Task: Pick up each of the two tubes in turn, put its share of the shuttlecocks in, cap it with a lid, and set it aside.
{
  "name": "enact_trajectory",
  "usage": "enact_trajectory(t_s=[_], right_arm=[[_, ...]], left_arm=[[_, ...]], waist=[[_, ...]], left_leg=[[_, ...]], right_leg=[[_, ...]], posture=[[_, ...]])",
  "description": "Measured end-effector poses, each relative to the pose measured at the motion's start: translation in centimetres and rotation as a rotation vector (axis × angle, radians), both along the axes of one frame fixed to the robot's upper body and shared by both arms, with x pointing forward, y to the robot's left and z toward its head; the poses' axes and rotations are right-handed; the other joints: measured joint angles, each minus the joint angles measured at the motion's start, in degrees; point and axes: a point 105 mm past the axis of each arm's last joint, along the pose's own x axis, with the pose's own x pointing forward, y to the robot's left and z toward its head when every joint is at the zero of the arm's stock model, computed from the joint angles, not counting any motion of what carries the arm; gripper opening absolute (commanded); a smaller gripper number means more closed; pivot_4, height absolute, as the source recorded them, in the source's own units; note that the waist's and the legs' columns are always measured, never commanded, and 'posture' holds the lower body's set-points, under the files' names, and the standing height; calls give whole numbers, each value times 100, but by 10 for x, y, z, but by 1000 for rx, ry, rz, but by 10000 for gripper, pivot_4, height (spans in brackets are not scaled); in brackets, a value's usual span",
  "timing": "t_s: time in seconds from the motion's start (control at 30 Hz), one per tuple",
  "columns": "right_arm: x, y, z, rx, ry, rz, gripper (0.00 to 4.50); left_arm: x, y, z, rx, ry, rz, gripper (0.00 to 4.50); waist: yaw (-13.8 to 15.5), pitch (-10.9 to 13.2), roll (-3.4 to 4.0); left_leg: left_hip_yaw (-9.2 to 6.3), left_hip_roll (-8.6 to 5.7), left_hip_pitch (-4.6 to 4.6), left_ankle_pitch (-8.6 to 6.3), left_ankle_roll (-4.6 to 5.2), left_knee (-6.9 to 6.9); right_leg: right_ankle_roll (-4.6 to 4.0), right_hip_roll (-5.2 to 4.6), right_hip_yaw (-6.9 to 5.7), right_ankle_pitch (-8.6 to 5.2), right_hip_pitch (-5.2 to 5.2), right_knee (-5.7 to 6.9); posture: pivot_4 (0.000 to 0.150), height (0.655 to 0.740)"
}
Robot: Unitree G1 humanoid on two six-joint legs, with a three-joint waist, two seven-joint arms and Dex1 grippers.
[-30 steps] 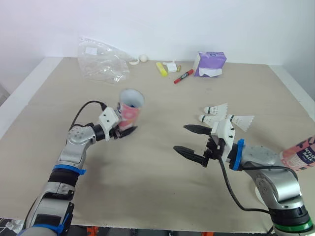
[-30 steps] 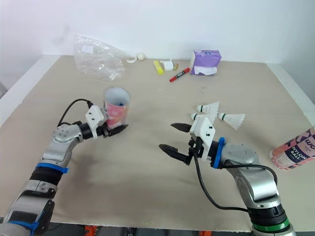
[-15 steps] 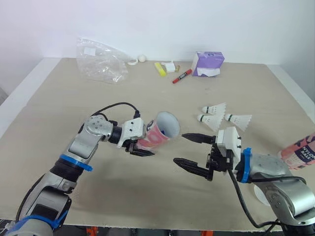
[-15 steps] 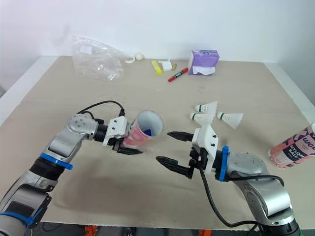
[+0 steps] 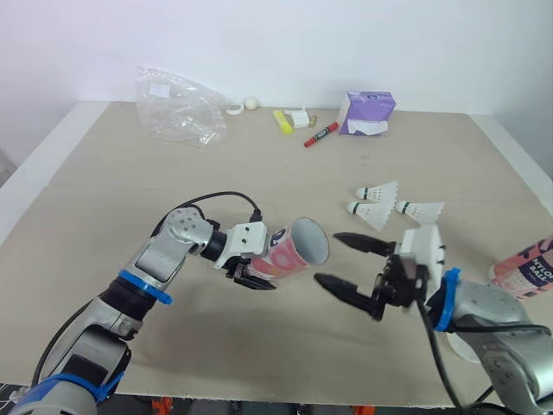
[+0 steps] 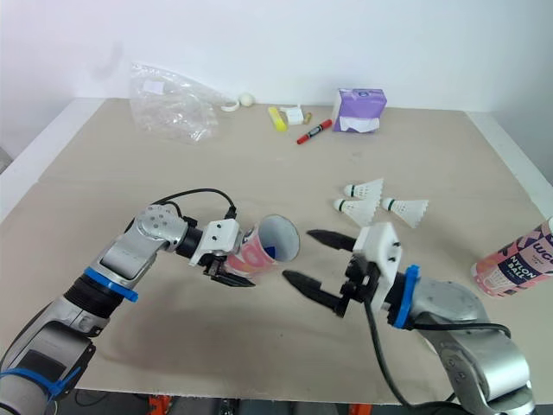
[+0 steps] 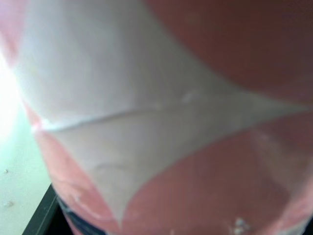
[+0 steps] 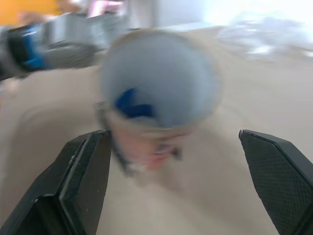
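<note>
Your left gripper [image 5: 257,270] grasps the tube [image 5: 289,253]; hold its mouth steady while your spread, empty right gripper [image 5: 329,258] fetches shuttlecocks [image 5: 378,192].

Part of the tube [image 5: 289,252] held by the left gripper [image 5: 259,272] is screened by that gripper's jaws in the head views, and the tube's rear end is lost behind the gripper's white mount. From the left wrist, the tube's wall is a close pink-and-white blur with nothing readable on it. From the right wrist, its open mouth is smeared, and something blue [image 8: 131,102] inside is too blurred to name. A second tube [image 6: 511,262] is cut off by the right edge. At the counter's [image 5: 104,190] back, a pale round thing [image 5: 251,103] is too small to identify
</note>
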Motion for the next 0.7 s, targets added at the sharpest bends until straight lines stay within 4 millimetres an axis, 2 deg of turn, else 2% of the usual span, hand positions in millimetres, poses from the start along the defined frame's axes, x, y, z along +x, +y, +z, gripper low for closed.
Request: enact_trajectory(t_s=[0.17, 0.27, 0.7], right_arm=[[46, -61, -1, 5, 61, -382, 45000], [60, -79, -10, 1, 106, -489, 45000], [91, -64, -45, 41, 254, -499, 45000]], left_arm=[[0, 1, 0, 27, -11, -9, 30015], [-1, 0, 1, 55, -25, -24, 30015], [-1, -2, 3, 98, -25, -25, 30015]], waist=[[-2, 0, 1], [-5, -3, 6], [-13, -4, 9]], left_leg=[[5, 2, 0, 3, 5, 2], [5, 4, 1, 3, 5, -2], [9, 4, 1, 2, 7, -3]], right_leg=[[-2, 3, 3, 4, -2, 1], [-6, 7, 4, 1, -4, 2], [-5, 9, 9, 1, -7, 3]], posture=[[1500, 7400], [1500, 7400], [1500, 7400]])
